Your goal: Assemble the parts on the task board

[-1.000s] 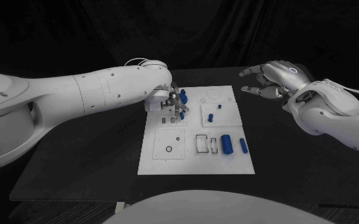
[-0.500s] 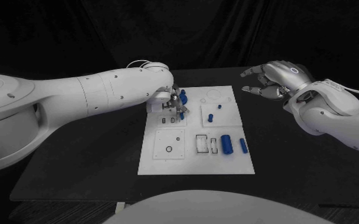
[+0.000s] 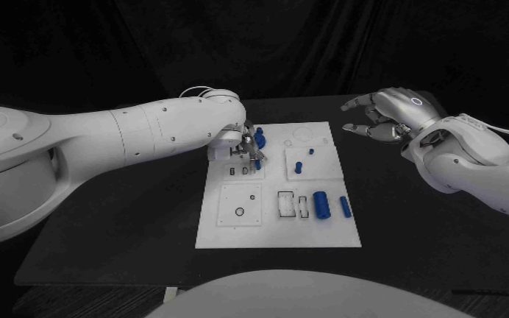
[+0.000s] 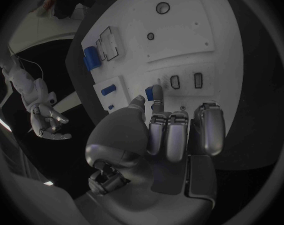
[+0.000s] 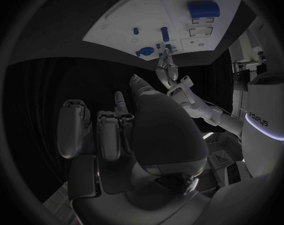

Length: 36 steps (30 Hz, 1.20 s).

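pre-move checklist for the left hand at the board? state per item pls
1. Left hand over the task board, at its far left part: ok.
2. Small blue part pinched at the left hand's fingertips: cannot tell, it sits right at them.
3. Right hand off the board, holding nothing: ok.
4. Two blue cylinders lying near the board's near right corner, untouched: ok.
5. Slot below the fingertips free: cannot tell.

Part (image 3: 256, 162) under left hand (image 3: 242, 145) hidden.
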{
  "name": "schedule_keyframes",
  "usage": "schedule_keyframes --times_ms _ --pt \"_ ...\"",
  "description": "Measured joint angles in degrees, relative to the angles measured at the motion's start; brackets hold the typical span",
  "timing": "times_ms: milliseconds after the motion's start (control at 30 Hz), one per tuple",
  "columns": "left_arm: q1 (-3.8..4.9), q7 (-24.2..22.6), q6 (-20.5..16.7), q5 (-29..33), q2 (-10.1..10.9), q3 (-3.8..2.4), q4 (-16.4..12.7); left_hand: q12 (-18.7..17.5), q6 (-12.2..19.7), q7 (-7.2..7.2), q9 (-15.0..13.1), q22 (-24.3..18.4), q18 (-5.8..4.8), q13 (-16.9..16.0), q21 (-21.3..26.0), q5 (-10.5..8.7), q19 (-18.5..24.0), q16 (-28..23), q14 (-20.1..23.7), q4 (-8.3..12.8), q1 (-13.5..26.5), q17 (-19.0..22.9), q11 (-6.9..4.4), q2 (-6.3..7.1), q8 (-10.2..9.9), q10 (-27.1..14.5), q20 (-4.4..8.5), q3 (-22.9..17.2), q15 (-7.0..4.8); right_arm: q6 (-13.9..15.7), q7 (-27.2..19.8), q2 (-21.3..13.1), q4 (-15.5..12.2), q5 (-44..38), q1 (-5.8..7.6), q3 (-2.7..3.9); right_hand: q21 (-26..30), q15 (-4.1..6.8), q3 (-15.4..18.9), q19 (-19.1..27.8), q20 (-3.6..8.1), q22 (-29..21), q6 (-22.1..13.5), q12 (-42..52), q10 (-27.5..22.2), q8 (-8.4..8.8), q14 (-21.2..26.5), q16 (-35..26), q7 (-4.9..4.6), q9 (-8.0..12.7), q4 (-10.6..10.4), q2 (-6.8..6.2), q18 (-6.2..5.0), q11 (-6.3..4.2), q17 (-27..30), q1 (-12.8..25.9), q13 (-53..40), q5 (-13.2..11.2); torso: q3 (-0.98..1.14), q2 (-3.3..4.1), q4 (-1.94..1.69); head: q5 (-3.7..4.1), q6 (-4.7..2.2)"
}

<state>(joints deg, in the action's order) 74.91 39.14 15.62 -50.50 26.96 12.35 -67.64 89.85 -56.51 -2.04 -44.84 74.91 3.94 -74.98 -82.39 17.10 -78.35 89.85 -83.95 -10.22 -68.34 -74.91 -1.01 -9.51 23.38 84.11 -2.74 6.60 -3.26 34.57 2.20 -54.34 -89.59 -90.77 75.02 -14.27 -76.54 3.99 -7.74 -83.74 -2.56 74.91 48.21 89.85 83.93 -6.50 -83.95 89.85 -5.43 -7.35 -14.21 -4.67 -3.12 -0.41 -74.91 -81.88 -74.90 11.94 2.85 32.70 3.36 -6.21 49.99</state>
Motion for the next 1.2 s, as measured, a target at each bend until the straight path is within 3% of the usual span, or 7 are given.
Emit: schedule_keyframes --times_ms 667,867,1067,1100,1200 --pt "-0.42 -0.46 0.47 -0.01 -0.06 -0.05 0.3 0.0 0.0 -0.01 -0.9 0.0 0.0 -0.01 0.66 1.55 0.41 0.0 0.0 2.66 -1.63 0.0 0.01 1.2 -2.76 -0.01 -0.01 -4.86 0.0 -0.49 0.03 -0.13 0.05 0.08 -0.27 0.0 0.0 0.0 0.0 0.0 0.0 -0.01 0.0 0.0 0.0 0.0 0.0 0.0 0.0 0.0 0.0 0.0 0.0 0.0 0.0 0.0 -0.03 0.0 0.08 -0.02 -0.05 -0.06 0.0" --pt "-0.53 -0.86 0.5 0.0 0.07 -0.09 0.54 -0.03 -0.15 -0.3 -1.31 -0.01 0.0 0.01 1.11 4.36 0.41 0.0 0.0 3.66 -2.3 0.0 0.01 1.87 -4.32 0.0 -0.01 -8.13 0.0 -0.59 0.05 -0.18 0.15 0.09 -0.39 0.0 0.0 0.0 0.0 0.0 0.0 -0.01 0.0 0.0 0.0 0.0 0.0 0.0 0.0 0.0 0.0 0.0 0.0 0.0 0.0 0.0 -0.03 0.0 0.1 -0.04 -0.05 -0.08 0.0" --pt "-0.6 -1.28 0.43 0.02 0.59 -0.12 0.41 -0.05 -0.53 -0.53 -2.43 0.0 0.0 0.03 1.22 7.91 0.41 0.0 0.0 4.97 -1.52 0.0 0.01 4.09 -5.83 0.0 -0.02 -14.42 0.0 -0.74 0.12 -0.22 0.3 0.1 -0.62 0.0 0.0 0.0 0.0 0.0 0.0 0.04 0.0 0.0 0.0 0.0 0.0 0.0 0.0 0.0 0.0 0.0 0.0 0.0 0.0 0.0 -0.03 0.0 0.13 -0.05 -0.03 -0.2 0.0" --pt "-0.62 -1.31 0.41 0.02 0.7 -0.11 0.37 -0.05 -0.57 -0.53 -3.05 -0.01 0.0 0.03 1.52 8.89 0.41 0.0 0.0 4.98 -0.57 0.0 0.01 5.28 -6.3 0.0 -0.01 -16.74 0.0 -0.76 0.13 -0.22 0.32 0.1 -0.65 0.0 0.0 0.0 0.0 0.0 0.0 0.04 0.0 0.0 0.0 0.0 0.0 0.0 0.0 0.0 0.0 0.0 0.0 0.0 0.0 0.0 -0.03 0.0 0.13 -0.05 -0.02 -0.23 0.0" --pt "-0.71 -1.38 0.32 0.01 1.17 -0.07 0.11 -0.05 -0.93 -0.73 -4.42 -0.01 0.0 0.03 1.52 9.92 0.41 0.0 0.0 5.28 1.39 0.0 0.01 7.24 -6.75 0.0 -0.02 -21.66 0.0 -0.84 0.17 -0.26 0.37 0.1 -0.75 0.0 0.0 0.0 0.0 0.0 0.0 0.04 0.0 0.0 0.0 0.0 0.0 0.0 0.0 0.0 0.0 0.0 0.0 0.0 0.0 0.0 -0.02 0.0 0.13 -0.06 0.02 -0.3 0.0"
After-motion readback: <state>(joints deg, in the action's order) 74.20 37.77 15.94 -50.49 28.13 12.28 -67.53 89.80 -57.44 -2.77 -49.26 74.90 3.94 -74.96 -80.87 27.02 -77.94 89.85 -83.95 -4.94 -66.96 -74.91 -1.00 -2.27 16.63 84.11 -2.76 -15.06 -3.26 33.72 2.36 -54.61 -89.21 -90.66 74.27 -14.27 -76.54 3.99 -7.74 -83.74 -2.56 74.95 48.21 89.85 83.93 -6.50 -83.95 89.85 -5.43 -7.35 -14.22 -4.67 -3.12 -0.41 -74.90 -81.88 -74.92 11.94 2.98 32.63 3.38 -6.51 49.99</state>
